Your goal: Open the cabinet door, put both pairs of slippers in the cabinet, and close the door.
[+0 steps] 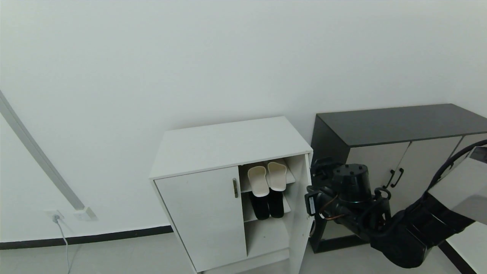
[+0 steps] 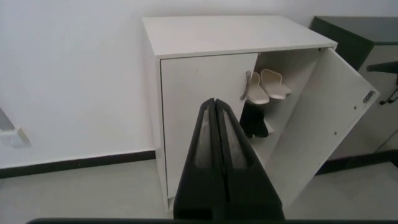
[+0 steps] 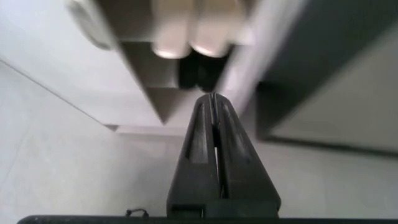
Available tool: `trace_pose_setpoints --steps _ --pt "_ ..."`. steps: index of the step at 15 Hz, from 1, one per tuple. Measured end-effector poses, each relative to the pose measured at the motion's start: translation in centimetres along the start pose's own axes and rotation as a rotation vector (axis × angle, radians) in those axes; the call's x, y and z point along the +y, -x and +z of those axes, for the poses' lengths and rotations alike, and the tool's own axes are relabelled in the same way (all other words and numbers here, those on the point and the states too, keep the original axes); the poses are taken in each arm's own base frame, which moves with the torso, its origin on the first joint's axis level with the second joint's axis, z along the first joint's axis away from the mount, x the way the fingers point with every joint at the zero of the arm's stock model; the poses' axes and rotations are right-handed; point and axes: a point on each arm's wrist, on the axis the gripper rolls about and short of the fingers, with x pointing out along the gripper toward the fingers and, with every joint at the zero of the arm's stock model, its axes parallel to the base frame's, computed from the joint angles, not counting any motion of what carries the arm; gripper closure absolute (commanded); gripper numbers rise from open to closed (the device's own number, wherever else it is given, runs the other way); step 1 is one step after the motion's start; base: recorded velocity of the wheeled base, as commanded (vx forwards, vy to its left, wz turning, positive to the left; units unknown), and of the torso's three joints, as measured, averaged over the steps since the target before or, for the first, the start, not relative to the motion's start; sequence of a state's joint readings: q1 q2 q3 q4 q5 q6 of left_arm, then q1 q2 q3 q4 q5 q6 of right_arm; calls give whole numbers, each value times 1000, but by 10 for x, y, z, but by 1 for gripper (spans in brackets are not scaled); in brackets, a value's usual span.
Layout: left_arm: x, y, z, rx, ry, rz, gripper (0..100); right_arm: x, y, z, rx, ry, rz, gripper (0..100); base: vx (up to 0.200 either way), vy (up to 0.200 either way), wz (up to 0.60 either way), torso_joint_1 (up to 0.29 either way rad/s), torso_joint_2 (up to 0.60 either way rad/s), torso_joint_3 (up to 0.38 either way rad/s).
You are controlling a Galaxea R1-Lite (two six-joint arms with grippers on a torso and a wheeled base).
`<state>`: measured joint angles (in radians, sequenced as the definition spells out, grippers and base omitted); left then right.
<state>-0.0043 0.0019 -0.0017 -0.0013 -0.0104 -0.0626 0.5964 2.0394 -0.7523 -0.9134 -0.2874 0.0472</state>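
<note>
The white cabinet [image 1: 228, 144] stands against the wall with its left door [image 1: 201, 217] closed and its right door [image 1: 300, 217] swung out. A cream pair of slippers [image 1: 267, 177] lies on the upper shelf and a black pair [image 1: 268, 205] on the shelf below. My right arm [image 1: 350, 190] is just right of the open door's outer face. My right gripper [image 3: 214, 98] is shut and empty, pointing at the cream slippers [image 3: 186, 37] and the black pair [image 3: 198, 74]. My left gripper [image 2: 214, 102] is shut and empty, in front of the closed door [image 2: 199, 106], some way off.
A dark-topped sideboard [image 1: 399, 125] with grey doors stands right of the cabinet, close behind the open door. A wall socket with a cable [image 1: 57, 219] sits low on the left wall. Bare floor [image 1: 95, 258] lies left of the cabinet.
</note>
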Motion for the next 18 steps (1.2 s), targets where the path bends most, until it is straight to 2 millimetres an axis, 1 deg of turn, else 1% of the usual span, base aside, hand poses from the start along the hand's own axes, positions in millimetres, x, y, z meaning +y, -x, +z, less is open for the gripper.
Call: trace_pose_setpoints --steps 2,4,6,7,9,13,14,16,18 --pt "0 0 0 0 0 1 100 -19 0 0 11 15 -52 100 0 0 0 0 0 0" --pt "0 0 0 0 0 1 100 -31 0 -5 55 40 -84 100 0 0 0 0 0 0" --pt "0 0 0 0 0 1 100 -38 1 -12 99 54 -99 100 0 0 0 0 0 0" --pt "0 0 0 0 0 2 100 -39 0 -14 106 55 -98 100 0 0 0 0 0 0" --pt "0 0 0 0 0 0 100 -33 -2 -18 112 58 -80 100 0 0 0 0 0 0" --pt "0 0 0 0 0 1 100 -8 -8 -30 106 61 2 100 0 0 0 0 0 0" --pt "0 0 0 0 0 1 100 -1 -10 -31 95 38 26 100 0 0 0 0 0 0" --pt "0 0 0 0 0 1 100 10 -12 -30 46 -6 93 100 0 0 0 0 0 0" --pt "0 0 0 0 0 1 100 14 -13 -32 44 -10 106 100 0 0 0 0 0 0"
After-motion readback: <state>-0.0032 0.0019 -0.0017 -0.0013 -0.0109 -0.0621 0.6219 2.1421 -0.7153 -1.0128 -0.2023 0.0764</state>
